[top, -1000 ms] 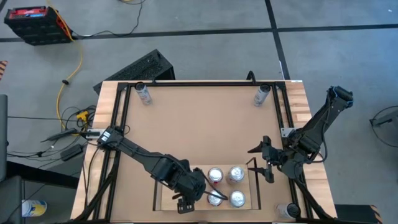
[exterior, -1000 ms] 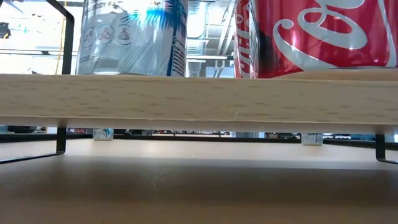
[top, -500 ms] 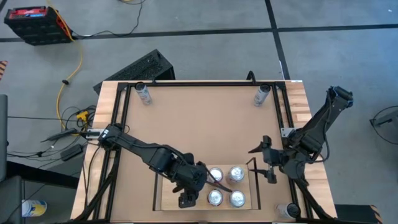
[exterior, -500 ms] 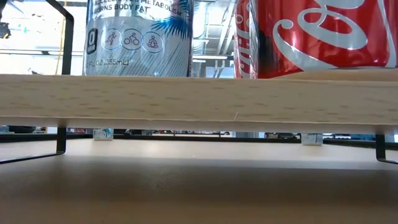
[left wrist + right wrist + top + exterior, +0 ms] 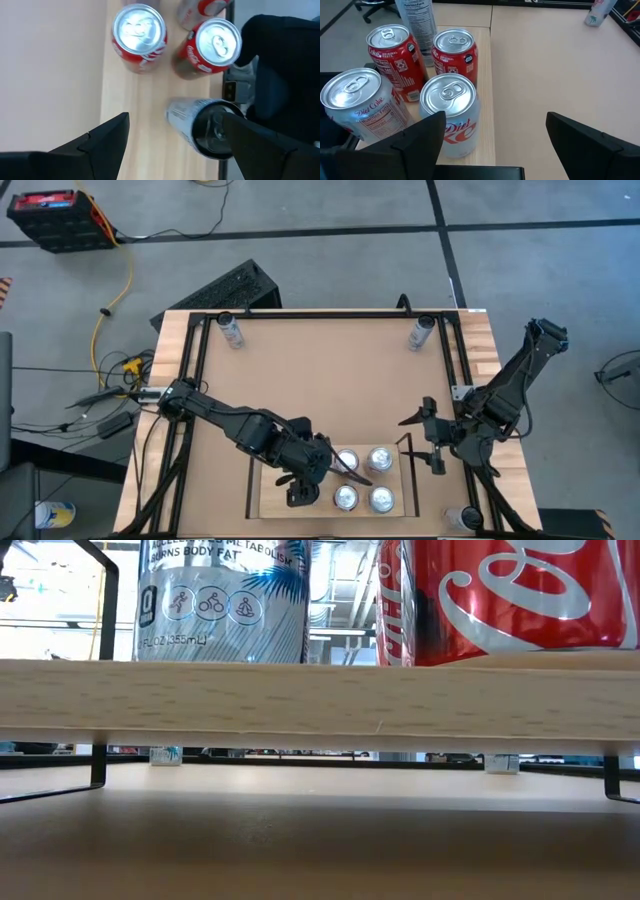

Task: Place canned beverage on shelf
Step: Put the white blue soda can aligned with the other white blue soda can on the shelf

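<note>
- Currently, the slim can [image 5: 200, 127], silver with a dark top, is seen standing upright on the shelf [image 5: 320, 695], with its base set flat on the pale wood board at the board's front edge in the low view.
- The left gripper [image 5: 175, 116] is held over the shelf's left part with its jaws spread apart. The slim can sits between the two fingers [image 5: 100, 145], closer to one than the other, and no clamping on it can be made out.
- Two red Coke cans [image 5: 139, 32] are found on the same board just beyond the slim can. In the right wrist view two Diet Coke cans [image 5: 450, 110] are seen upright in front of them, nearest that camera.
- From above, four can tops [image 5: 347, 461] are shown grouped on the right half of the shelf, while the slim can itself is hidden under the left arm.
- The right gripper [image 5: 420, 438] is parked over the brown tabletop [image 5: 320, 380], just beside the shelf's right end rail. Its jaws are spread wide and nothing is held in them.
- A loose can [image 5: 231, 330] is left standing near a far corner of the tabletop, well apart from the shelf.
</note>
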Motion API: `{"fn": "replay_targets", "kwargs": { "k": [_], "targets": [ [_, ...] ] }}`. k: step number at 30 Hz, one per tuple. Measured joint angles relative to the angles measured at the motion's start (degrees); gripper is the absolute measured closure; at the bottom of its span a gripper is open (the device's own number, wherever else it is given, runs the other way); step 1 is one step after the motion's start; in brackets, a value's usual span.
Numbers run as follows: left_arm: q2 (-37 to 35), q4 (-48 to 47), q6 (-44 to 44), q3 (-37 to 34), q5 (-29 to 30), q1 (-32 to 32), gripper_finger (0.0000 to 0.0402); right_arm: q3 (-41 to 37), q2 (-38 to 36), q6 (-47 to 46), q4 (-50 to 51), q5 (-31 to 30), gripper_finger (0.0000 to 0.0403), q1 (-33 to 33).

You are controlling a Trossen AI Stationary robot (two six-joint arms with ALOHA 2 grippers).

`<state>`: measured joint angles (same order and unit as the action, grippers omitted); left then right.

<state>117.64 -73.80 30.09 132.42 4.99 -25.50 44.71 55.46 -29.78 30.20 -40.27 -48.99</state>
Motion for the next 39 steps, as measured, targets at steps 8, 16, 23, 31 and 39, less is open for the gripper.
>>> {"fn": "replay_targets", "kwargs": {
  "k": [8, 16, 23, 31, 39],
  "targets": [
    [0.0, -0.02, -2.9, 0.0, 1.51, 0.91, 0.0099, 0.02, -0.02, 1.06, 0.0, -2.56, 0.0033, 0.0],
    [-1.02, 0.09, -7.37, -0.04, 1.49, 3.79, 0.0099, 0.09, -0.43, 6.59, 0.17, -9.31, 0.0033, 0.0],
    [-5.99, -0.52, -14.31, -0.04, 8.23, 6.46, 0.0099, 0.11, -8.46, 10.13, 1.14, -16.69, 0.0033, 5.88],
    [-11.46, -6.26, -17.93, -0.25, 22.1, 8.56, 0.0099, 0.17, -21.76, 14.84, 3.21, -17.22, 0.0033, 20.01],
    [-21.06, -2.1, -18.32, -20.75, 26.35, 9.17, 0.0099, 0.17, -28.54, 14.72, 8.83, -20.52, 0.0033, 33.18]
  ]
}}
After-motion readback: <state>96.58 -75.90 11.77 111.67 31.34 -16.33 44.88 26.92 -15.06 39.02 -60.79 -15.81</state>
